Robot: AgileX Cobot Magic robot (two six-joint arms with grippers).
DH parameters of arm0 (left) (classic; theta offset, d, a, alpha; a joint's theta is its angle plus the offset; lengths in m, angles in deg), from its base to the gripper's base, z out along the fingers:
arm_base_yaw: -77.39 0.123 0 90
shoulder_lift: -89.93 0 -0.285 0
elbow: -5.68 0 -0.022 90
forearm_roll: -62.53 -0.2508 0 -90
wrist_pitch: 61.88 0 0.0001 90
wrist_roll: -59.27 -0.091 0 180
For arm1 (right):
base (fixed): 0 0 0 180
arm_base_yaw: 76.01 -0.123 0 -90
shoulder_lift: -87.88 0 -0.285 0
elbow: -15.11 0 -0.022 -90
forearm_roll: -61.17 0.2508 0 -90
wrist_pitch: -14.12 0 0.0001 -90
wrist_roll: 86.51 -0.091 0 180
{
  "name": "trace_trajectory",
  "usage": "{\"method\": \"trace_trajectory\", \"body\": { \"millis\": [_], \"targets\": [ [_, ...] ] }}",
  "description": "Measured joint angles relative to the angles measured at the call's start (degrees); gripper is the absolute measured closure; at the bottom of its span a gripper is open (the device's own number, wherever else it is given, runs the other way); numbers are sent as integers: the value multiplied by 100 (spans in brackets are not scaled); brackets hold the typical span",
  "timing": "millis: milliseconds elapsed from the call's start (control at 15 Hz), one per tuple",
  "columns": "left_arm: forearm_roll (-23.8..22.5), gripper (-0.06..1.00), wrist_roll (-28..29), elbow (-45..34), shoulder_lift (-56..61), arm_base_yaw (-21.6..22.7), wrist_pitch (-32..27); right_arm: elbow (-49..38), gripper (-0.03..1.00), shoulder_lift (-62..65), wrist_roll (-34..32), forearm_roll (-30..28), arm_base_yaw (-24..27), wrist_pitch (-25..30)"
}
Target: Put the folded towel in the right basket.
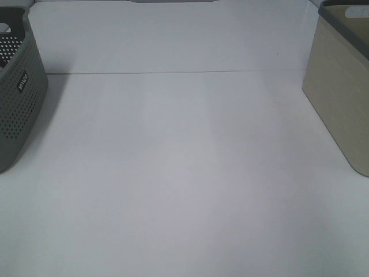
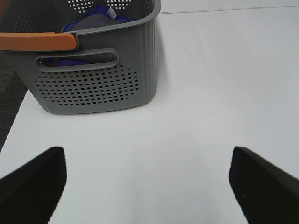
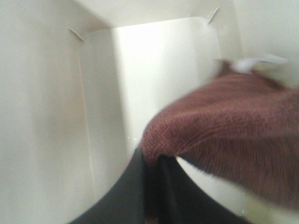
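Note:
In the right wrist view the dark reddish-brown folded towel (image 3: 233, 135) hangs inside the beige right basket (image 3: 46, 116), and its white tag (image 3: 254, 63) shows at one edge. My right gripper (image 3: 152, 182) is shut on an edge of the towel, above the basket's pale floor. The picture is blurred. In the exterior high view the right basket (image 1: 340, 98) stands at the right edge; the towel and both grippers are out of that view. My left gripper (image 2: 147, 186) is open and empty above the white table.
A grey perforated basket (image 1: 17, 98) with a black label stands at the table's left edge. In the left wrist view it (image 2: 93, 79) holds blue and purple cloth and an orange bar lies along its rim. A thin seam (image 1: 173, 73) crosses the table.

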Motion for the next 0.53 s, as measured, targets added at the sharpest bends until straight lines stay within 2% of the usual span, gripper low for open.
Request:
{"method": "trace_trajectory", "body": {
  "millis": [67,133,200,333,533],
  "targets": [
    [0,6,0,0,0,0,0,0,82,-69,-52,23,0,0],
    [0,6,0,0,0,0,0,-11,66,-109,-206,-29,0,0],
    [0,6,0,0,0,0,0,-11,43,-115,-338,-120,0,0],
    [0,6,0,0,0,0,0,-11,6,46,-453,-149,0,0],
    [0,6,0,0,0,0,0,-11,3,453,-458,441,0,0]
  ]
}}
